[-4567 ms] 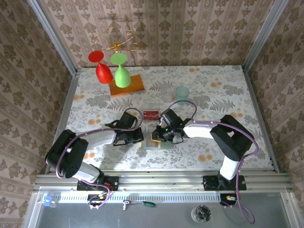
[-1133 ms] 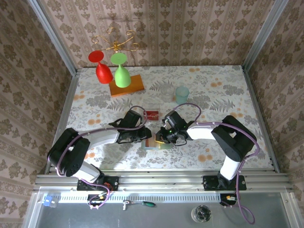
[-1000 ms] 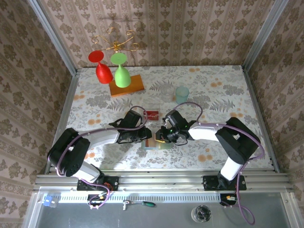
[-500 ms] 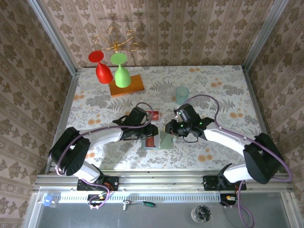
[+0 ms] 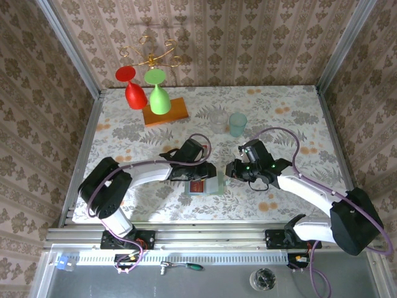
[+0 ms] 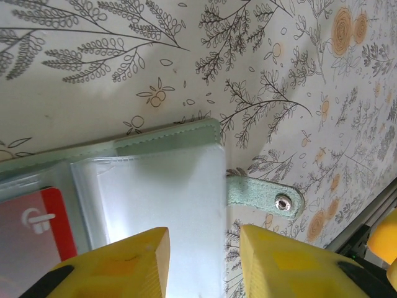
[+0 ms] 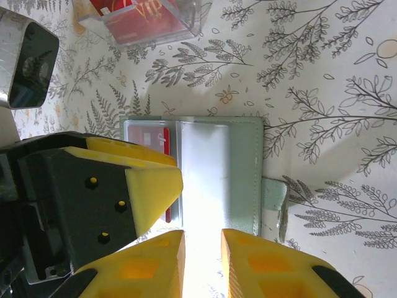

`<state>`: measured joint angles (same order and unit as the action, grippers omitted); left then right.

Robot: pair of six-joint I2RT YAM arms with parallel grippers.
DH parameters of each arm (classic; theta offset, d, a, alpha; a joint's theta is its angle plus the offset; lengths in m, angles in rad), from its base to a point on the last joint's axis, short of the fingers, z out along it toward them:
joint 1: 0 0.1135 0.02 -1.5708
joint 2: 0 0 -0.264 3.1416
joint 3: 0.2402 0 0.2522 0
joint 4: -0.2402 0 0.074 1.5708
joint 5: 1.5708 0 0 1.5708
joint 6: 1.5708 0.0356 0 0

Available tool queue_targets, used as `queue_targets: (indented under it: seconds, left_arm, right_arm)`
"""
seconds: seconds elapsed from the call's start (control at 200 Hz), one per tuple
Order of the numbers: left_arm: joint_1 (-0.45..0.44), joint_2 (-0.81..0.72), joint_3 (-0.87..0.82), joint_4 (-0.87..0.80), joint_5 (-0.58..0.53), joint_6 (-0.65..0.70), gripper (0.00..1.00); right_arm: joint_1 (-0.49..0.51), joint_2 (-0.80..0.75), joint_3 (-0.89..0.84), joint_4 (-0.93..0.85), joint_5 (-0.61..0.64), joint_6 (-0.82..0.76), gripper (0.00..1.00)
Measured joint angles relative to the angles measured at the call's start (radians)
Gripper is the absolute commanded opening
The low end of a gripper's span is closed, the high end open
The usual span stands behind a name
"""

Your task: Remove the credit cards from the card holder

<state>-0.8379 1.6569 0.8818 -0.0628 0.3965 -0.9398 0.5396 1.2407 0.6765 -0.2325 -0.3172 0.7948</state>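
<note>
Not done. Card holder point(image 5: 208, 185) lies open flat on the tabletop, midway along the near edge. A red card point(image 6: 37, 217) sits in its left pocket. Red cards point(image 7: 146, 15) in the clear tray point(image 7: 195, 18) look already pulled. Left gripper point(image 6: 201, 248) and right gripper point(image 7: 203, 239) hover over the holder, jaws parted, empty. You've got at least one card left.
</note>
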Motion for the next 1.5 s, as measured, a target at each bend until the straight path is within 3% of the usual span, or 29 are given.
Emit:
queue_targets:
  seconds: [0.465, 1.01, 1.17, 1.5]
  left_arm:
    - [-0.001, -0.010, 0.008, -0.019, -0.002, -0.002, 0.38]
    - [0.102, -0.298, -0.228, -0.024, -0.051, -0.002, 0.36]
    - [0.123, -0.344, -0.270, -0.056, -0.070, -0.002, 0.32]
    - [0.133, -0.337, -0.280, -0.063, -0.079, 0.006, 0.09]
  right_arm:
    - [0.019, -0.017, -0.047, 0.023, -0.004, 0.020, 0.24]
    - [0.176, 0.203, 0.109, 0.052, -0.004, 0.046, 0.23]
    - [0.204, 0.266, 0.136, 0.053, -0.005, 0.047, 0.23]
    - [0.218, 0.348, 0.159, 0.101, -0.030, 0.055, 0.22]
